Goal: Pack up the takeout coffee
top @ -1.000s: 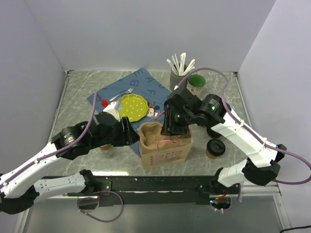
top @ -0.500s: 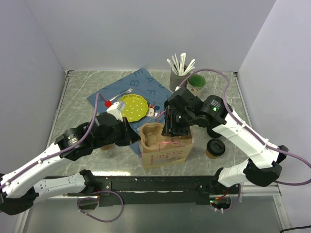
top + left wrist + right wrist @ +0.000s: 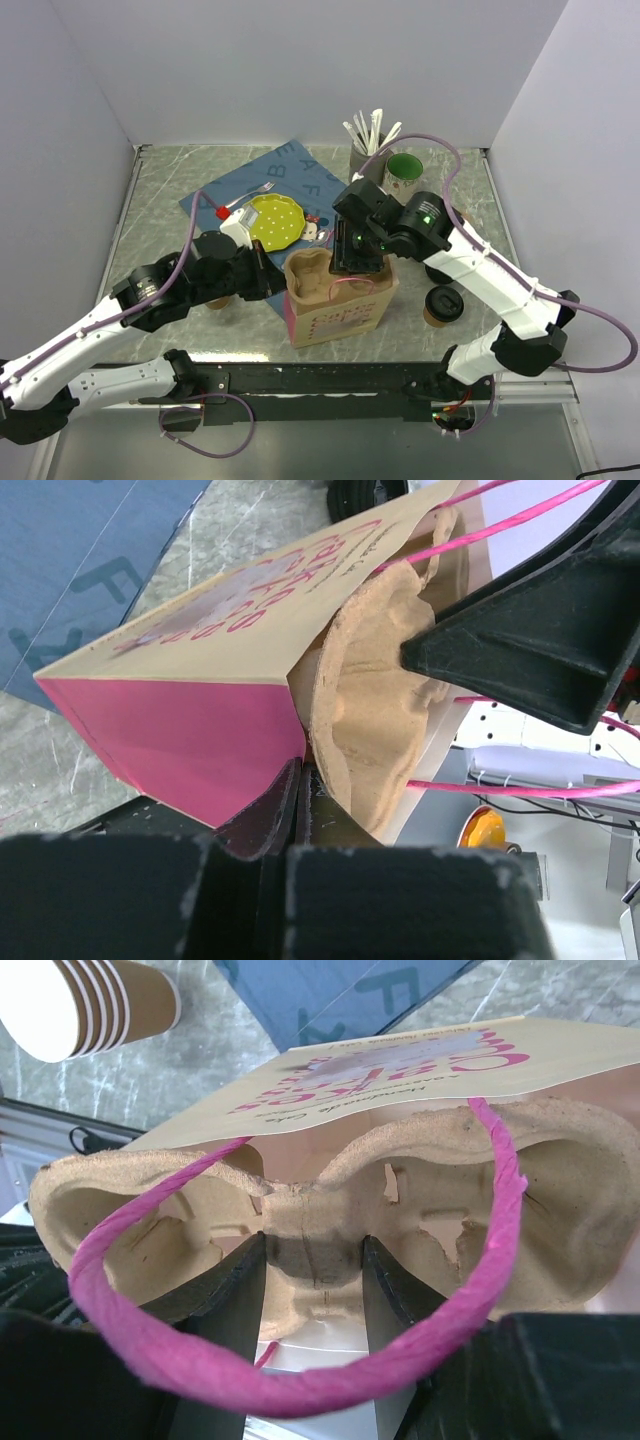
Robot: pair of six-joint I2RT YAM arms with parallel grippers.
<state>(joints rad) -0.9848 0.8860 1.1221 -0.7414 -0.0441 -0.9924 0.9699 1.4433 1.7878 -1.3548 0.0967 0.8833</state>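
The takeout coffee [image 3: 443, 305], a brown cup with a black lid, stands on the table to the right of the paper bag [image 3: 345, 315]. The bag stands open, with a pulp cup carrier [image 3: 312, 275] in its mouth. My left gripper [image 3: 278, 283] is at the bag's left rim. In the left wrist view its fingers [image 3: 298, 780] are pressed together on the edge of the pink side wall [image 3: 200, 720]. My right gripper [image 3: 312, 1280] reaches down into the bag. It is shut on the carrier's [image 3: 310, 1230] middle ridge, inside the loop of the pink handle [image 3: 500, 1200].
A green mug [image 3: 404, 172] and a holder of white utensils [image 3: 368, 150] stand at the back. A yellow plate [image 3: 273, 220] lies on the blue mat [image 3: 290, 175]. A stack of lidless paper cups [image 3: 85, 1000] stands by the bag's left side. A dark object [image 3: 437, 272] sits under the right arm.
My left gripper has closed onto the bag's left rim. The bag's top has shifted slightly to the left. The right gripper, still holding the carrier, has moved a little with it.
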